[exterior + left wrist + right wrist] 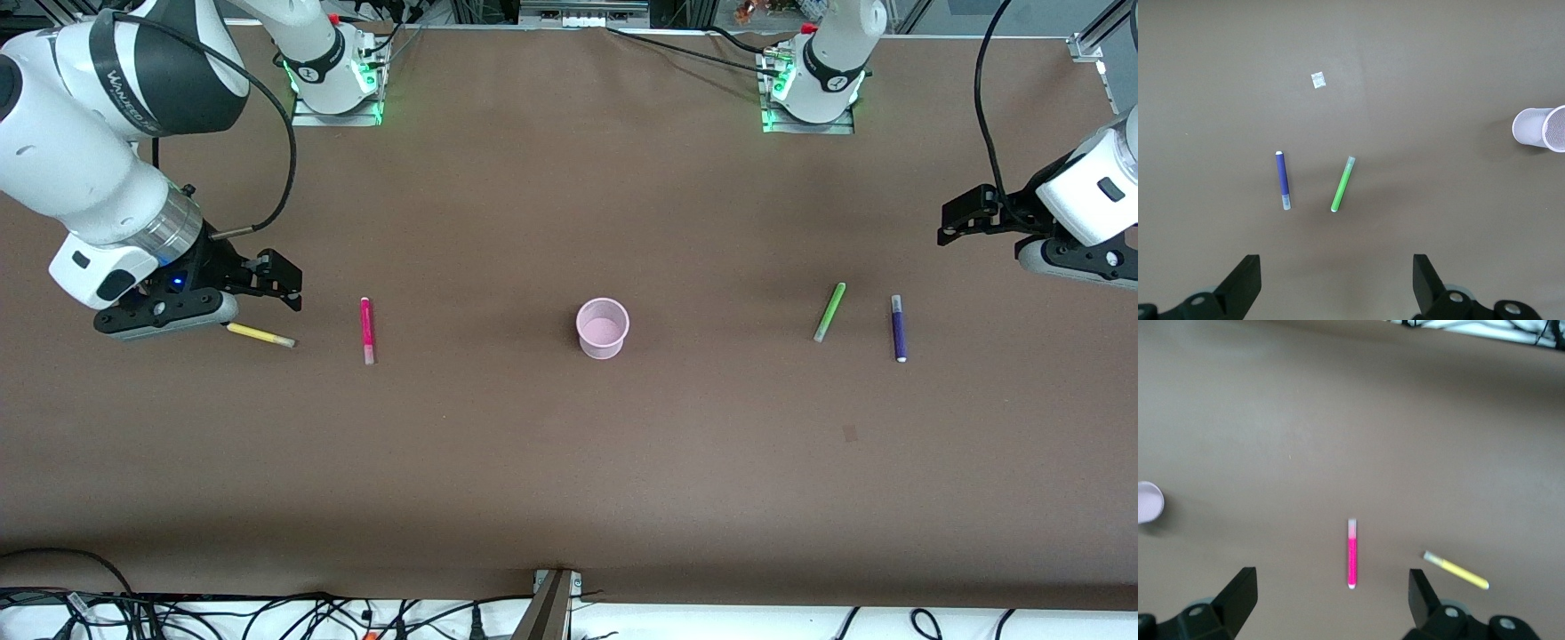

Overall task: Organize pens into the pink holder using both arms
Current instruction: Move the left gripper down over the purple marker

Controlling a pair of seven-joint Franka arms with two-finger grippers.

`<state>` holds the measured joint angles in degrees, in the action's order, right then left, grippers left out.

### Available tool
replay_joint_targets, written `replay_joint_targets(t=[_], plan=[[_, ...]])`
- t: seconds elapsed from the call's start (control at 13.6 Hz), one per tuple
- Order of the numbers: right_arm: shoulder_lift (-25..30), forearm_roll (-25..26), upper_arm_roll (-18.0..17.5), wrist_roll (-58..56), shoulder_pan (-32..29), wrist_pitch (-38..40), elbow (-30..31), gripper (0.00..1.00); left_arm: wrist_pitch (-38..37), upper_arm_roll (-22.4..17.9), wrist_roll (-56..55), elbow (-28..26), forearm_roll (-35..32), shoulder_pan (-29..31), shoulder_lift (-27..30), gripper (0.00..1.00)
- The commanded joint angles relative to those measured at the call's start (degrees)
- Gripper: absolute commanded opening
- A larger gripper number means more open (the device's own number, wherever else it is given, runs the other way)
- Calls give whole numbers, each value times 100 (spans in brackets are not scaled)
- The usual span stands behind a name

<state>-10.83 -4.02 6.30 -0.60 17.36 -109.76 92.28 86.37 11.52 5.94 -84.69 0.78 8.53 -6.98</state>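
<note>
The pink holder (603, 327) stands upright mid-table, empty inside. Toward the right arm's end lie the magenta pen (366, 330) and the yellow pen (260, 335). My right gripper (292, 286) hangs open high over the table; its wrist view shows both pens (1352, 553) (1456, 570) ahead of the open gripper (1331, 583). Toward the left arm's end lie the green pen (829, 312) and the purple pen (898, 328). My left gripper (947, 222) hovers open, holding nothing, with both pens (1343, 185) (1282, 181) ahead of it (1336, 267).
A small pale scrap (1317, 81) lies on the brown table nearer the front camera than the green and purple pens. Cables and a metal bracket (553, 604) run along the table's front edge. The arm bases (333, 80) (813, 89) stand at the back edge.
</note>
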Motion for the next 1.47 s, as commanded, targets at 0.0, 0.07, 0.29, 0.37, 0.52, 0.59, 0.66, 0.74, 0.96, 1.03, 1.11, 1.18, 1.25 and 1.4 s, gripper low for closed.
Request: replay_joint_targets(t=[0.0,0.07,0.29,0.37,0.52,0.59,0.66,0.74,0.96,1.03,1.11,1.18,1.25,1.4], plan=[[55,-3,29,-54,-30,434,36,100,-59,17,12,207,-34,-9,-93,100],[54,6,38,-71,-48,533,44,100,-59,17,3,207,-34,-9,-93,100],[63,6,160,-89,-83,798,1,100,-59,8,-6,207,-34,-18,-102,100],[81,6,178,-98,-83,789,-34,100,-120,17,-6,120,-34,-18,-198,100],[221,6,222,-115,-83,850,-35,100,-601,-36,73,93,-42,26,-549,100],[282,6,327,-115,-83,1025,-35,100,-725,-36,91,93,-42,104,-768,100],[344,6,415,-115,-83,1192,-35,100,-683,-53,91,58,-69,175,-970,100],[397,6,503,-124,-83,1254,-26,100,-570,-45,100,5,-269,245,-1190,100],[476,15,618,-281,-83,1466,-17,100,823,-45,100,-1002,-1105,324,-1324,100],[485,24,626,-387,-83,1466,-26,100,1394,-45,100,-1397,-1115,447,-1324,100],[485,50,618,-396,-83,1431,-35,100,2070,-45,100,-1828,-1115,570,-1315,100],[485,111,600,-397,-75,1405,-35,100,2799,-45,100,-2276,-1123,667,-1315,100],[476,208,592,-397,-31,1378,-35,100,3503,-45,100,-2681,-1132,842,-1324,100],[433,392,548,-397,-4,1291,-122,100,5014,-45,144,-3349,-1516,984,-1490,100]])
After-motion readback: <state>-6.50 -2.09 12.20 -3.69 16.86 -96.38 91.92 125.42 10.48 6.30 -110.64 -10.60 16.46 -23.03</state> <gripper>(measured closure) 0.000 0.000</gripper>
